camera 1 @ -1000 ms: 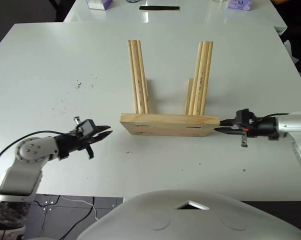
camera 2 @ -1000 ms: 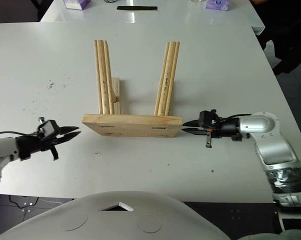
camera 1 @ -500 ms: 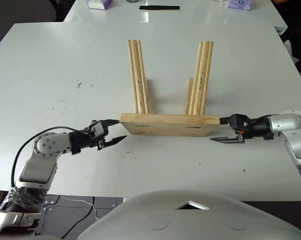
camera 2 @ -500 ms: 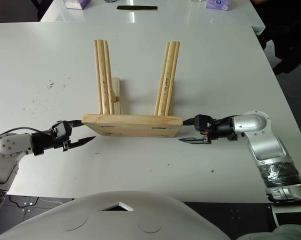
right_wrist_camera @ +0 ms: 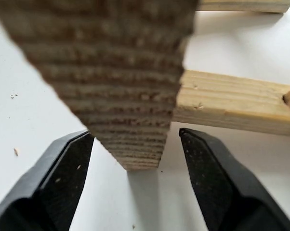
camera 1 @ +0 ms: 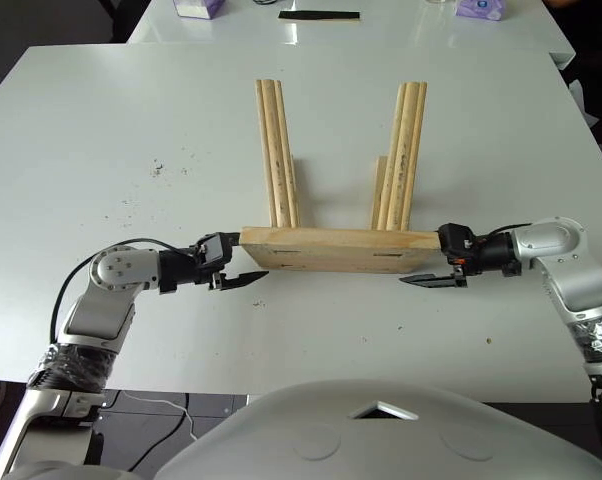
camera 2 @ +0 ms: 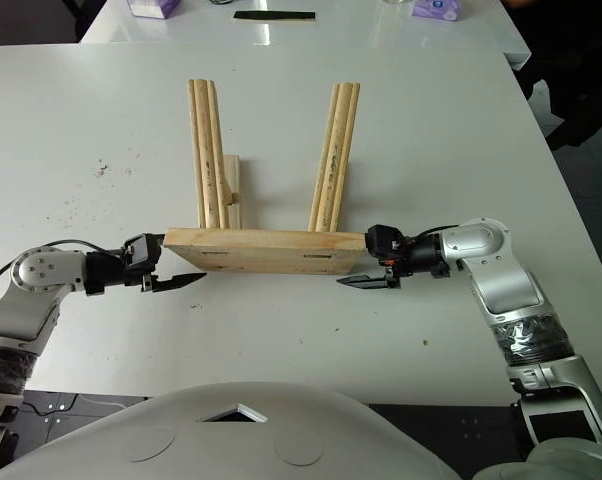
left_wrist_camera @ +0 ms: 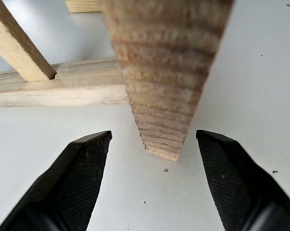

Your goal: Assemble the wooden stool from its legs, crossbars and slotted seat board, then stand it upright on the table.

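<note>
The wooden stool lies on its side on the white table [camera 1: 101, 120]. Its seat board [camera 1: 336, 250] stands on edge facing me, and its two leg groups [camera 1: 276, 150] [camera 1: 404, 150] point away, with bare table [camera 1: 381, 190] between them. My left gripper [camera 1: 249, 257] is open at the board's left end. In the left wrist view the board end [left_wrist_camera: 164, 72] sits between the two dark fingers [left_wrist_camera: 82, 168]. My right gripper [camera 1: 423, 258] is open at the board's right end, which likewise sits between its fingers [right_wrist_camera: 63, 173]. Neither gripper's pads touch the wood.
Dark crumbs [camera 1: 158, 168] lie on the table left of the stool. A second table behind carries purple boxes [camera 1: 198, 8] [camera 1: 478, 9] and a black strip [camera 1: 319, 16]. The table's front edge runs just below both arms.
Both arms have moved inward from the sides to the seat board's ends. Their fingers now straddle the board. The right gripper has opened. The stool has not moved.
</note>
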